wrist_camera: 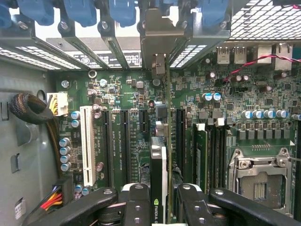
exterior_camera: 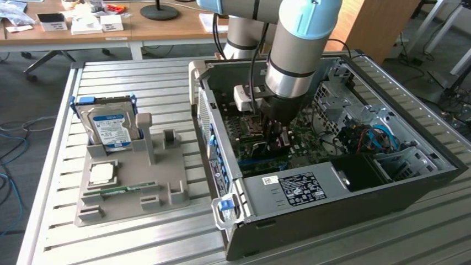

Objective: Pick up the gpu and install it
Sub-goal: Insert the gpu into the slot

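A silver hard drive [exterior_camera: 109,128] stands upright in a grey holder [exterior_camera: 136,190] beside the open computer case [exterior_camera: 412,182].

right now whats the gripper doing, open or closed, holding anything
Gripper: closed on the gpu, holding it edge-on over the motherboard slots inside the computer case.

Silver-and-pale-blue arm [exterior_camera: 298,49] (black cable alongside) with a black, screw-studded end effector [wrist_camera: 161,207].
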You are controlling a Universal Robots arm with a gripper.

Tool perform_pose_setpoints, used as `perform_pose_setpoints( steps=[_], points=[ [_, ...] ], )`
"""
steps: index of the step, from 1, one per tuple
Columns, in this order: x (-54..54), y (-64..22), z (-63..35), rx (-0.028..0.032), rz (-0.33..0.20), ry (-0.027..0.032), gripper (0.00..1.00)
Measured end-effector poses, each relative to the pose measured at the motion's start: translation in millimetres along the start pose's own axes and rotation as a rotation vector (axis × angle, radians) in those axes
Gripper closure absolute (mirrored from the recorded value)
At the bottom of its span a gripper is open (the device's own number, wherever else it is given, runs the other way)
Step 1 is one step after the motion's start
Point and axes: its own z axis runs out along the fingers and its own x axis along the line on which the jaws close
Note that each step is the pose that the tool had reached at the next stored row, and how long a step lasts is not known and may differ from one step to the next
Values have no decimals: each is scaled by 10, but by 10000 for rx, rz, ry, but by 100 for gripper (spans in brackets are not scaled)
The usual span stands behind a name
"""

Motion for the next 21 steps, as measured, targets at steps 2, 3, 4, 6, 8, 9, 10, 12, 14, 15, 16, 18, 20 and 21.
perform_pose_setpoints(
  steps=[2,3,4,6,8,9,10,12,14,15,16,18,20,21],
  points=[
    [0,0,1,0,-1,3,73],
    [0,0,1,-1,0,3,73],
    [0,0,1,-1,0,2,73],
    [0,0,4,0,0,1,73],
    [0,0,10,0,0,3,73],
    [0,0,10,0,0,3,73],
    [0,0,10,-1,0,3,73],
    [1,0,11,0,0,2,73],
    [0,0,11,0,0,1,73],
    [0,0,12,0,0,1,73],
    [0,0,11,0,0,1,73],
    [0,0,11,0,-1,1,73],
    [0,0,12,0,0,0,73],
    [0,0,11,0,0,1,73]
  ],
)
